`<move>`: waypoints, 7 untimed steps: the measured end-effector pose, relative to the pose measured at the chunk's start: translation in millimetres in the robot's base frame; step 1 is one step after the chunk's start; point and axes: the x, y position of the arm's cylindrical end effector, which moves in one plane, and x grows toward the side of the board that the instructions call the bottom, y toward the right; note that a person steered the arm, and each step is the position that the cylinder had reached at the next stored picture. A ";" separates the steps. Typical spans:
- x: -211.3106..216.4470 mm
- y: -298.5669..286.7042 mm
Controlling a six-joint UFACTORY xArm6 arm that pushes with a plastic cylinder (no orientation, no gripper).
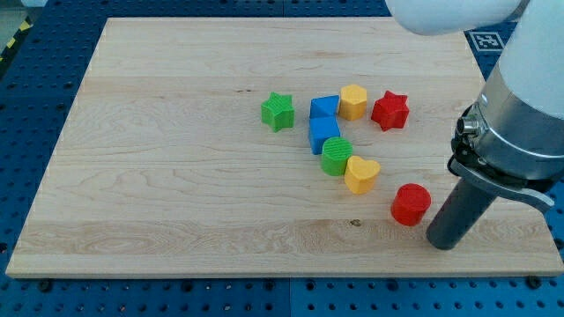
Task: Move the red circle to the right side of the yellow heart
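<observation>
The red circle (411,203) lies on the wooden board toward the view's lower right. The yellow heart (361,173) lies up and to the left of it, with a small gap between them. My tip (443,241) rests on the board just to the right of and below the red circle, close to it; I cannot tell if it touches. The dark rod rises from there toward the view's upper right.
A green circle (336,156) touches the yellow heart's left. Two blue blocks (323,134) (324,107), a yellow hexagon (353,101), a red star (389,110) and a green star (278,111) lie above. The board's front edge is near my tip.
</observation>
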 end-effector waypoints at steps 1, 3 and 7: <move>0.0 0.0; -4.0 -13.1; -24.3 -16.5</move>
